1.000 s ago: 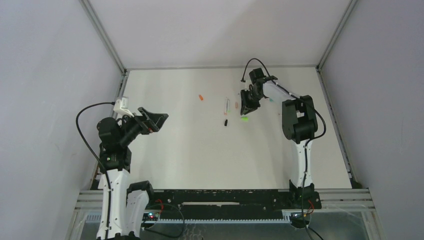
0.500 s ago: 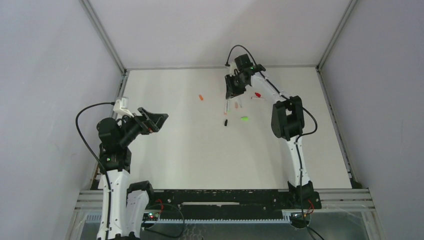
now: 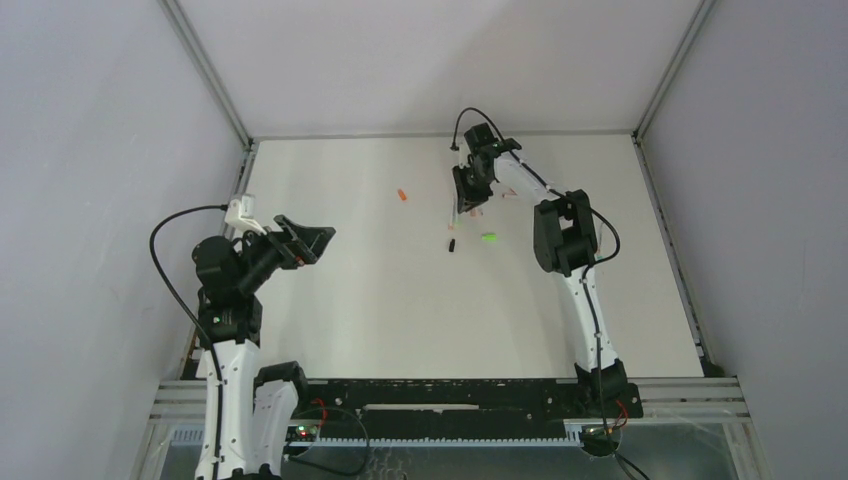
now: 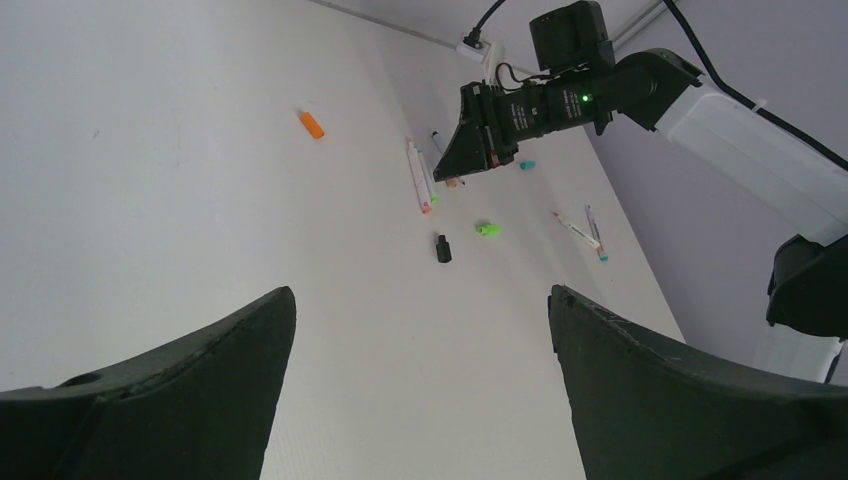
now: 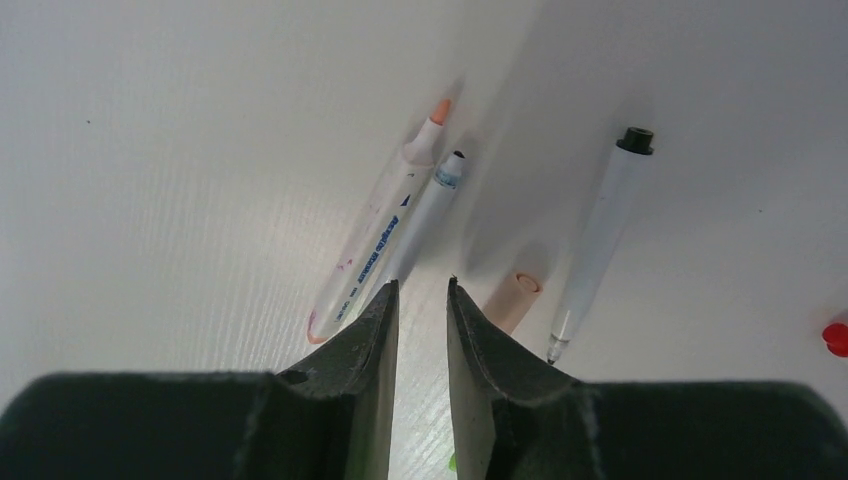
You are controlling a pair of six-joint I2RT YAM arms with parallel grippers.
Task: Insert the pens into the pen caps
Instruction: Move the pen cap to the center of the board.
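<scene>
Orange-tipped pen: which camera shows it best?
Right wrist: the orange-tipped pen lies close, with its tip and printing clear. The left wrist view shows the pen small and distant. The top view shows only a faint sliver.

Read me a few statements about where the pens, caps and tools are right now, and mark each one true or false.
1. The left tool is wide open and empty. True.
2. The right tool grips a pen. False: its narrow gap is empty, just above the pens.
3. The orange cap lies alone, left of the other items. True.
4. The green cap sits on a pen. False: it lies loose on the table, near the black cap.
5. Two pens lie side by side just ahead of the right tool. True.
</scene>
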